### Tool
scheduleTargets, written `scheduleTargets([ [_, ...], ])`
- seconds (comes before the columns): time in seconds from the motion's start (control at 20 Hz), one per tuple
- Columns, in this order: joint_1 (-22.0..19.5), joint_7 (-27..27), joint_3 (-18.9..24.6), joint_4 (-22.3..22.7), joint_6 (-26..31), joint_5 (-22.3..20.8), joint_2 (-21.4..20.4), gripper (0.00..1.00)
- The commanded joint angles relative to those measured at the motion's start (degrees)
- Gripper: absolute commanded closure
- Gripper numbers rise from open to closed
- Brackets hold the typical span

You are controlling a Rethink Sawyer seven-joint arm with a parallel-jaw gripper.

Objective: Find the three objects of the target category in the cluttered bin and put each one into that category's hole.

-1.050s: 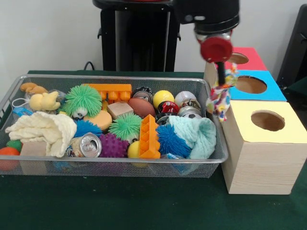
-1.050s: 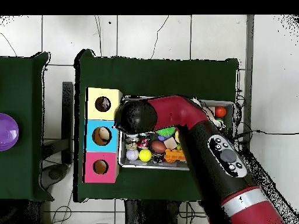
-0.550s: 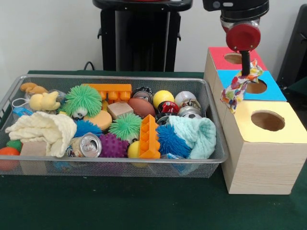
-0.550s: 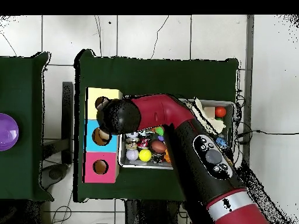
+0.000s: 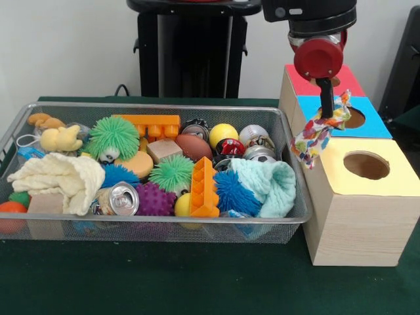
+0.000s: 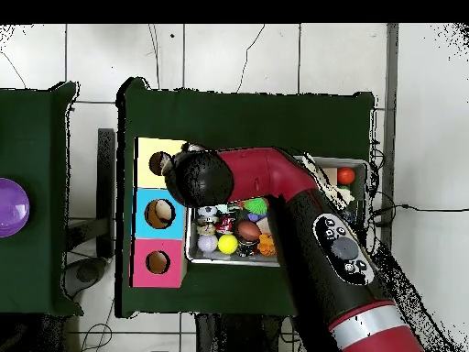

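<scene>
Fingers of the gripper [image 5: 325, 105] are clamped on a multicoloured cloth [image 5: 316, 134], which hangs in the air above the box w/ three holes, roughly over the seam of the blue top [image 5: 371, 125] and yellow top [image 5: 394, 180]. Which hole is the cloth's can't be told. To do this well: centre over the hole first, go low so the trailing end (it dangles well below the grip) clears the rim, then let go.
</scene>
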Motion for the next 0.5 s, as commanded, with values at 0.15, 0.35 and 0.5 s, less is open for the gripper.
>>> scheduleTargets([
  [0.15,4.84,19.63,-5.2,-6.2,0.4,5.24,0.98,1.0],
  [0.35,7.84,21.39,-7.31,-8.03,2.17,7.37,0.79,1.0],
  [0.5,9.18,22.06,-8.78,-7.42,2.02,8.62,0.4,1.0],
])
